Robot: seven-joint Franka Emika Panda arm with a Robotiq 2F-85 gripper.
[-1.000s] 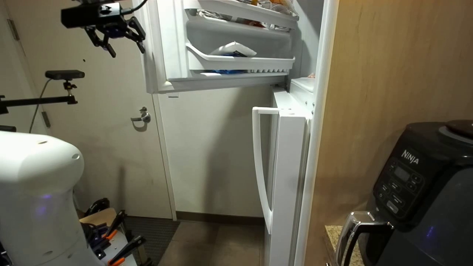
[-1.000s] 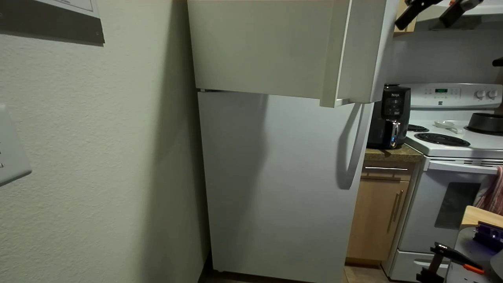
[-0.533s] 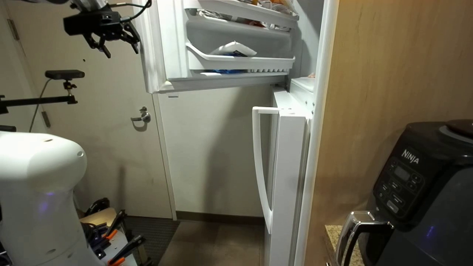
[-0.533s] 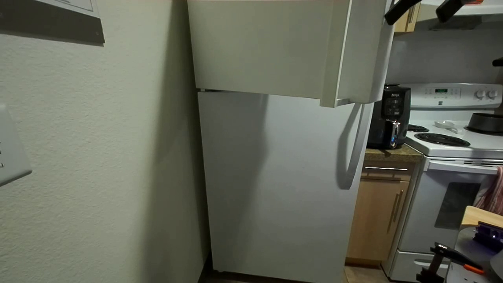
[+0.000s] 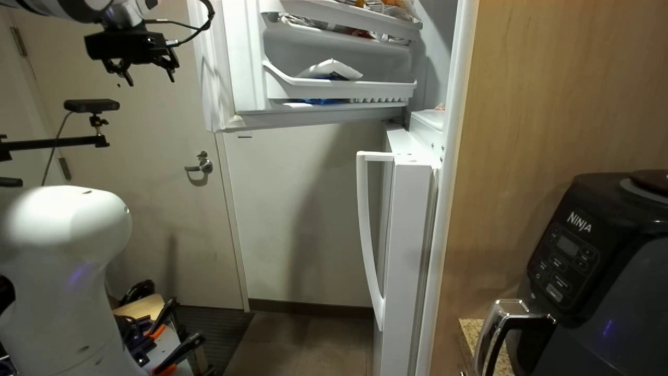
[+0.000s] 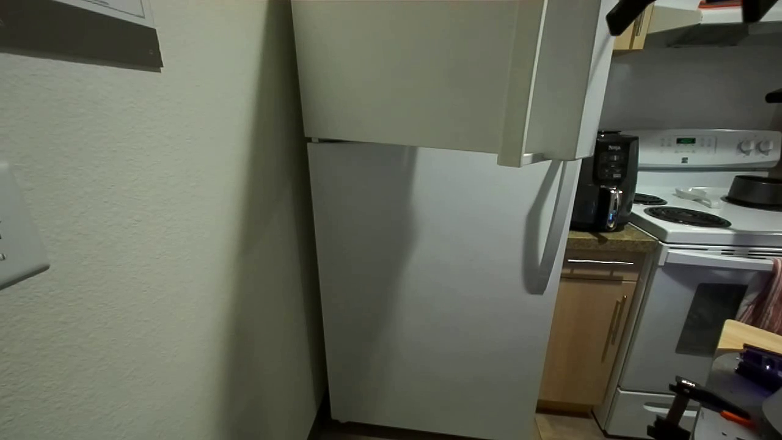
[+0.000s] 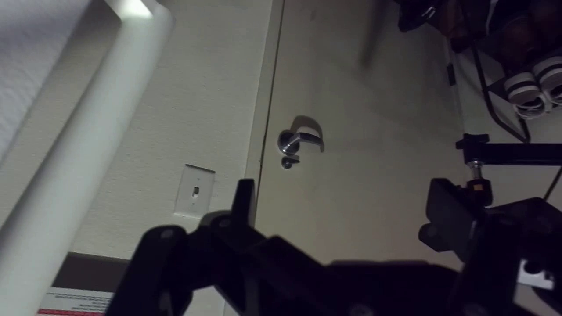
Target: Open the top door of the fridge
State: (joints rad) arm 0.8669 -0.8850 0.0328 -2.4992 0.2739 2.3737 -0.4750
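- Black gripper (image 5: 151,81), left in an exterior view: jaws spread wide, nothing held, near the top door (image 5: 308,49), apparently not touching.
- Top door, middle: swung well out from the fridge (image 5: 409,250), bins (image 5: 342,91) showing.
- Fridge, further right: upper compartment (image 5: 434,57) exposed.
- Step, best guess: opening looks done, clear-off stage. Next move likely calls for backing the gripper away without nudging the top door.

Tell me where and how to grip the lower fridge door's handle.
Best gripped midway up the handle, I'd judge: it is a slim upright bar, bowed out from the lower fridge door, with a gap behind it. Bring the open claw in level from the door's front, so it straddles the bar. It points downward, so it would likely need turning first.
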